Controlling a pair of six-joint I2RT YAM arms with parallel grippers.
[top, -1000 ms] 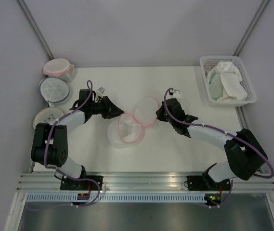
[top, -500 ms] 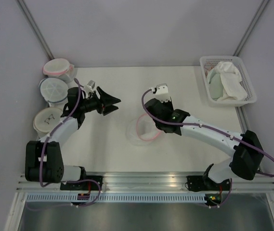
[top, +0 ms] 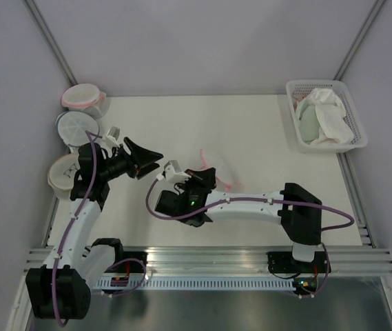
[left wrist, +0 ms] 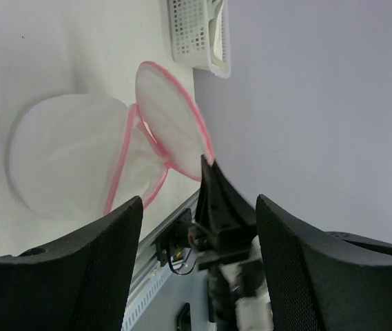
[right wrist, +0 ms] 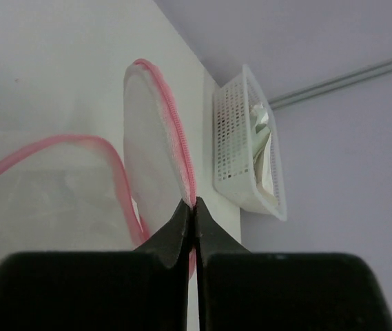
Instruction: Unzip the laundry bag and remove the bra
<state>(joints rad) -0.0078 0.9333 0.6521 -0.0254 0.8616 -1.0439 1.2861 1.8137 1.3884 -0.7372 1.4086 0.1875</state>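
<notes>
Up close, right fingers pinch laundry bag rim.

from the left wrist we look out between the spread black fingers of our left gripper, which hold nothing. on the white table beyond lies the laundry bag, unzipped. one round white mesh half rests flat and the other stands tilted on edge, with the pink zipper rim tracing its curve. our right gripper, a dark tapered wedge with its fingers pressed together, meets that raised rim at its near end and appears to pinch it. a white slotted basket sits at the table's far side, against a grey wall.
</notes>
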